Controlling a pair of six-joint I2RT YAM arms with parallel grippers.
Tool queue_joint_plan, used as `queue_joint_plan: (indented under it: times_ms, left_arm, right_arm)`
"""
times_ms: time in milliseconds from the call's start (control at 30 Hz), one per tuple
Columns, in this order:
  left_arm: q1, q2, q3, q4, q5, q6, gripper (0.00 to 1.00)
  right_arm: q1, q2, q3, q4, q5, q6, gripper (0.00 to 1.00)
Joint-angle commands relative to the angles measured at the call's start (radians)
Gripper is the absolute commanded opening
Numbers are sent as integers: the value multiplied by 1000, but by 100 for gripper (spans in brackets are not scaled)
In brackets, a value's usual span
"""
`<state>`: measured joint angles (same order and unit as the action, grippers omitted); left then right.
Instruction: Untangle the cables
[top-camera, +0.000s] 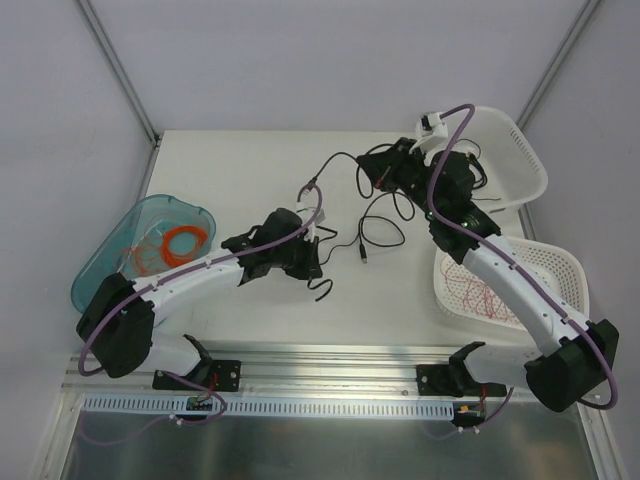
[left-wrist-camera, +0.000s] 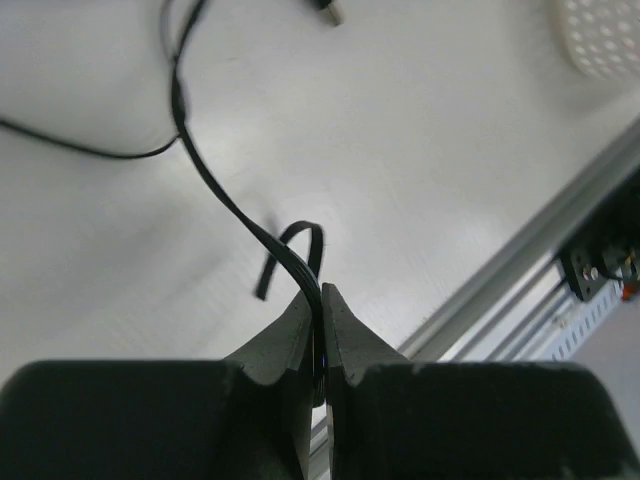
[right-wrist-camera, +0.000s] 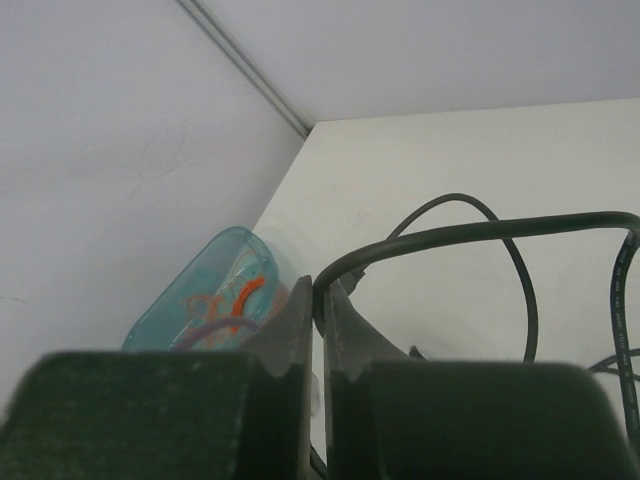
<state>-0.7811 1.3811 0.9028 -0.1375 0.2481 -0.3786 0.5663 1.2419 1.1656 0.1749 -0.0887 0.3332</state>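
Thin black cables (top-camera: 385, 228) loop loosely on the white table between my two grippers. My left gripper (top-camera: 310, 268) is shut on one black cable; in the left wrist view the flat cable (left-wrist-camera: 215, 185) runs out from between the closed jaws (left-wrist-camera: 322, 300), and its short end curls just beyond them. My right gripper (top-camera: 368, 175) is lifted at the back and is shut on another black cable. In the right wrist view that cable (right-wrist-camera: 480, 232) arches away to the right from the closed jaws (right-wrist-camera: 322, 292). A small plug (top-camera: 365, 257) lies on the table.
A teal tray (top-camera: 110, 265) at the left holds a wound orange ring coil (top-camera: 185, 240). A white basket (top-camera: 520, 150) stands at the back right. A second white basket (top-camera: 560, 262) holds thin red wires (top-camera: 480, 290). The aluminium rail (top-camera: 330, 372) runs along the near edge.
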Motion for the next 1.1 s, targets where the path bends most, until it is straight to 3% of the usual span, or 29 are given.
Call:
queue_joint_plan:
  times_ms: [0, 233, 467, 600, 700, 800, 933, 1067]
  left_arm:
    - [88, -71, -92, -13, -130, -136, 4]
    - [230, -108, -176, -88, -207, -216, 8]
    - [276, -120, -167, -116, -205, -226, 38]
    - [289, -162, -108, -136, -204, -181, 67]
    - [318, -186, -46, -174, -205, -129, 80]
    - [347, -211, 19, -204, -225, -63, 99]
    - [388, -238, 91, -228, -268, 29, 99]
    - [408, -267, 116, -225, -374, 121, 99]
  right_arm:
    - [-39, -50, 37, -69, 30, -71, 1]
    - [-74, -78, -21, -140, 26, -114, 1]
    - [-97, -33, 141, -331, -17, -241, 1]
    - [-123, 10, 332, -429, -40, -318, 1]
    - [-155, 51, 483, -474, -69, -373, 1]
    - [-197, 112, 664, -520, -95, -428, 1]
    - [-265, 191, 838, -526, -77, -491, 1]
    - [-356, 269, 1038, -488, -109, -442, 1]
